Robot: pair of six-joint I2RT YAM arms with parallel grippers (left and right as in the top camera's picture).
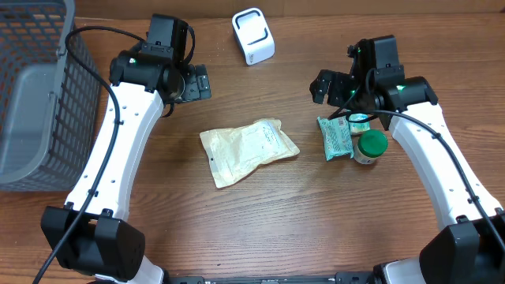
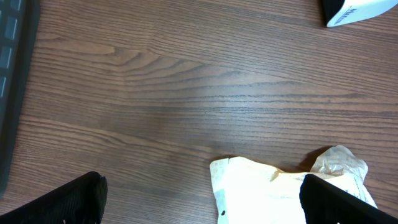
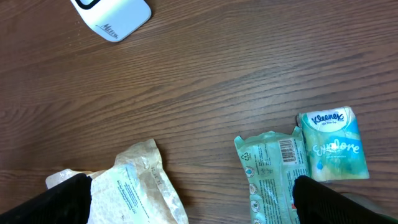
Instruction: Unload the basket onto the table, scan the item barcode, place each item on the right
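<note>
A white barcode scanner (image 1: 252,35) stands at the back centre of the table. A cream paper pouch (image 1: 248,150) lies flat mid-table. To its right sit a green wipes pack (image 1: 335,138) with a barcode (image 3: 287,151) facing up, a small Kleenex pack (image 1: 359,120) and a green-lidded jar (image 1: 369,146). My left gripper (image 1: 193,83) hangs open above bare wood behind the pouch (image 2: 273,193), holding nothing. My right gripper (image 1: 327,85) is open too, above and behind the wipes pack (image 3: 270,174), with nothing between its fingers.
A grey mesh basket (image 1: 35,95) fills the far left of the table, its edge showing in the left wrist view (image 2: 9,74). The scanner (image 3: 112,15) also shows at the top of the right wrist view, and the Kleenex pack (image 3: 333,144) at its right.
</note>
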